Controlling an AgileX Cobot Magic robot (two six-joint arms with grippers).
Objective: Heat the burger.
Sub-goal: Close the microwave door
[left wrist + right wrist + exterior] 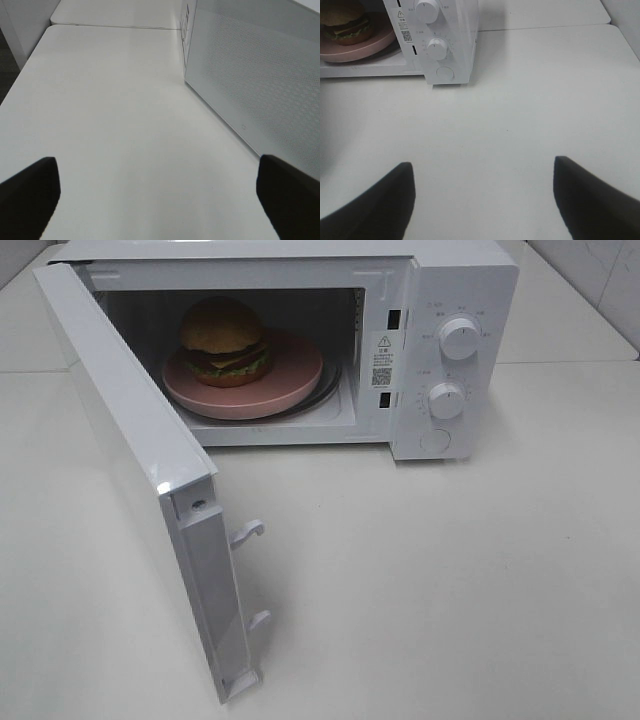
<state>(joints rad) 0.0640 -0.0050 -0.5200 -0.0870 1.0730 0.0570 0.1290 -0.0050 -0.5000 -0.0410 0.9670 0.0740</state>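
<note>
Left gripper [159, 200]: jaws wide apart, empty, above bare tabletop [125, 125], beside the swung-open door [120, 410] of the microwave [480, 270]. Burger [224, 340] is inside the microwave, sitting on a pink plate [295, 380]. Right gripper [482, 200]: jaws apart, empty, out front of the microwave's control panel [445, 365].

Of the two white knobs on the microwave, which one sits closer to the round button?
The lower knob: it sits directly above the round button, while the upper knob stands higher, farther from the button.
</note>
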